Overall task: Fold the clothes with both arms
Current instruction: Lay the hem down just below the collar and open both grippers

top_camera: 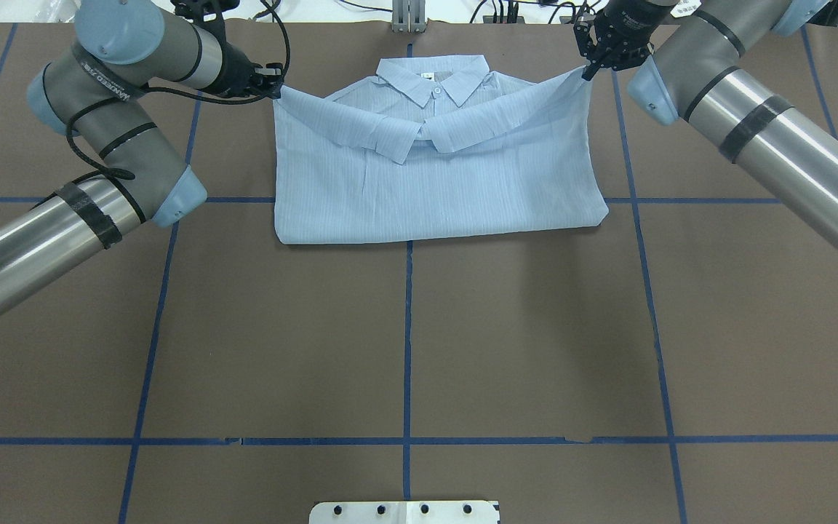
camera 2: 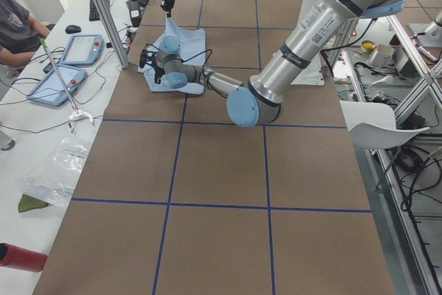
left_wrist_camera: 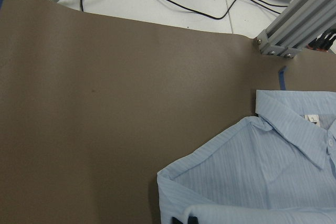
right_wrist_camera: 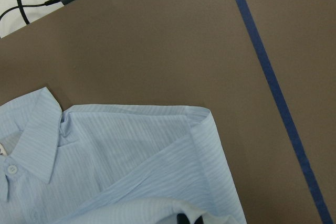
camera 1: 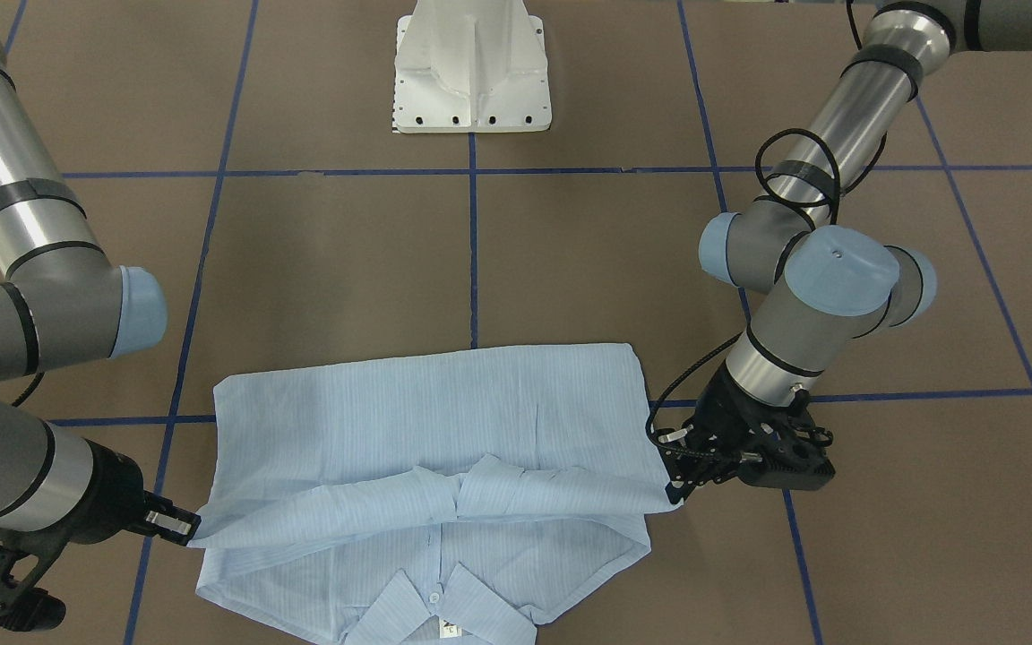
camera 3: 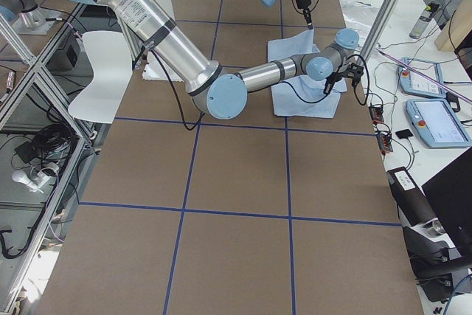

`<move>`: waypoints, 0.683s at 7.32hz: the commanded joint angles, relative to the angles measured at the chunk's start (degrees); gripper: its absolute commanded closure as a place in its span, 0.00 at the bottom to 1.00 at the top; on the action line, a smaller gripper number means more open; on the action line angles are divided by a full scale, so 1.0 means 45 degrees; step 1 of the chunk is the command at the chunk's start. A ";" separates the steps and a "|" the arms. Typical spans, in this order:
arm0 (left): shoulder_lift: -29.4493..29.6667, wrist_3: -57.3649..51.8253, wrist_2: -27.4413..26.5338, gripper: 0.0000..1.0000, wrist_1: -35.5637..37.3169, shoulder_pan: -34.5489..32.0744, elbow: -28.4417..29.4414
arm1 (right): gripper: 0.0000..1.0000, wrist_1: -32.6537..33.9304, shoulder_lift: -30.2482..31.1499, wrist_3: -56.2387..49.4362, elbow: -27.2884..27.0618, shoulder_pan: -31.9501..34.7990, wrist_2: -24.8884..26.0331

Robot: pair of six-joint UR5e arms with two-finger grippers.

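Gripper pair: left gripper (top_camera: 273,89) and right gripper (top_camera: 588,71) each clamped 1 raised corner of the shirt (top_camera: 433,182), lying half-folded at the far edge of the table (top_camera: 404,327). Judged best: move both corners level and taut, lay the edge short of the collar (top_camera: 433,76), release together.

Silver-grey left arm (top_camera: 26,247) and right arm (top_camera: 775,138), pale blue joint caps (camera 1: 841,269), black bands (top_camera: 89,215), looping black cables (camera 1: 796,133), white pedestal (camera 1: 471,72).
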State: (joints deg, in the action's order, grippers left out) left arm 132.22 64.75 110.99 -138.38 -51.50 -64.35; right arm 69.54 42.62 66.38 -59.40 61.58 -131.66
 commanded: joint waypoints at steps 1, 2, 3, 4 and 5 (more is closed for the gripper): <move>0.0012 0.0063 -0.0073 0.02 -0.0010 0.0000 -0.0017 | 0.19 -0.0005 0.0002 -0.0005 -0.0023 -0.0246 0.0815; 0.0012 0.0256 -0.0074 0.00 -0.0030 0.0000 -0.0036 | 0.00 -0.0005 -0.0017 -0.0372 -0.0023 -0.0247 0.0878; 0.0051 0.0587 -0.0074 0.00 -0.0030 -0.0019 -0.0037 | 0.00 -0.0005 0.0002 -0.1072 0.0016 -0.0228 0.0879; 0.0051 0.0648 -0.0074 0.00 -0.0030 -0.0020 -0.0056 | 0.00 -0.0005 0.0041 -0.1137 -0.0003 -0.0247 0.0840; 0.0051 0.0668 -0.0055 0.00 -0.0049 -0.0020 -0.0076 | 0.00 -0.0024 0.0351 -0.1389 -0.0351 -0.0286 0.0782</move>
State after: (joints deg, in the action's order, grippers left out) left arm 132.42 67.39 110.68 -138.53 -51.57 -64.59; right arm 69.50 43.05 61.57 -59.76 60.45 -127.93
